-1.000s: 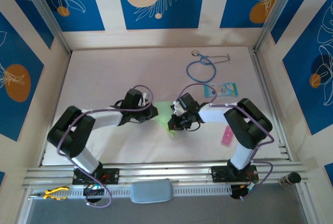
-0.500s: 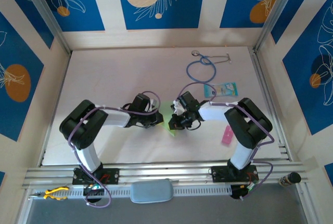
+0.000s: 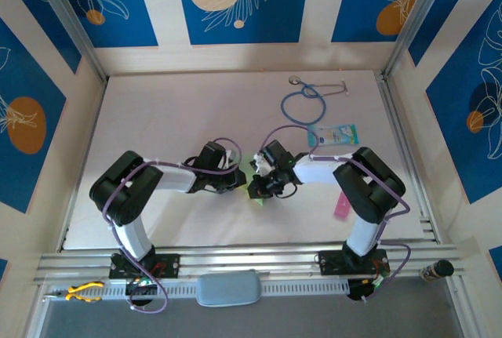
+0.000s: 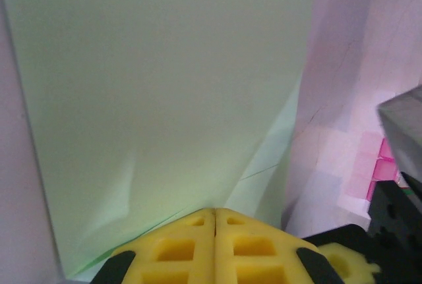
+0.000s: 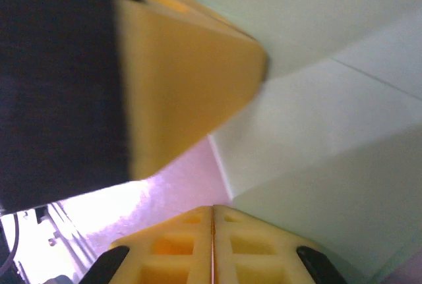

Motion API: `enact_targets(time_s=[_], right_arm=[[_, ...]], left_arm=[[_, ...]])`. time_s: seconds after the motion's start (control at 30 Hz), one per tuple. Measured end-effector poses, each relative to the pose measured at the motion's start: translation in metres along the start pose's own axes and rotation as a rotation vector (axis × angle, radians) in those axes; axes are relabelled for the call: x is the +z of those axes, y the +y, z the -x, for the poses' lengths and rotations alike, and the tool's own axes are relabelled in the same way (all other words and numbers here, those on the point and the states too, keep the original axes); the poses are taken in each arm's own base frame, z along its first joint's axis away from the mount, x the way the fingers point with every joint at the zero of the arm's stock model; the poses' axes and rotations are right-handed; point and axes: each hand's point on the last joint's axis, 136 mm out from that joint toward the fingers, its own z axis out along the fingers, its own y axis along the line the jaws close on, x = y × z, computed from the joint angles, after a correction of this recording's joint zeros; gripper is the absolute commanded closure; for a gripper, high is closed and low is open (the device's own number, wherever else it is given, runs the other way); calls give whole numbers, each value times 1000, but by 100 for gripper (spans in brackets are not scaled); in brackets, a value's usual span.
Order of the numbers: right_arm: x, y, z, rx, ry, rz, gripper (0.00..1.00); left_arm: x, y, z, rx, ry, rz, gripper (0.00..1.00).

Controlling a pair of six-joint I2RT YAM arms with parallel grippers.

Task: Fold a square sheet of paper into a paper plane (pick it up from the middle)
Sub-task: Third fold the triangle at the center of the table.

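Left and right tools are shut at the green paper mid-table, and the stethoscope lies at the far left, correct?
No: the stethoscope lies at the far right, not far left; the top view shows it. The left tool and right tool are indeed shut at the green paper.

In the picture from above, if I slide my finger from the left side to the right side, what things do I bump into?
Yellow pliers → green paper → pink strip → small black cylinder.
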Motion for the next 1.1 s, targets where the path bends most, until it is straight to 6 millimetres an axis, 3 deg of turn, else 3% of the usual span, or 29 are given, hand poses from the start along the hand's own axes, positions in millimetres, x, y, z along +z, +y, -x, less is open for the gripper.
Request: enact_targets(time_s=[0.17, 0.57, 0.73, 0.9, 1.1], right_arm=[[0, -2, -4, -11, -19, 20, 92], [-24, -22, -40, 23, -31, -2, 91], [-40, -18, -27, 18, -110, -35, 85], [-51, -14, -1, 47, -200, -76, 71], [-51, -8, 24, 89, -243, -80, 68]], left_arm=[[0, 1, 1, -2, -1, 0, 100], [-1, 1, 2, -15, -11, -17, 100], [-4, 2, 3, -48, -38, -34, 100], [-11, 8, 5, -86, -90, -16, 95], [-26, -1, 10, -71, -137, -20, 85]])
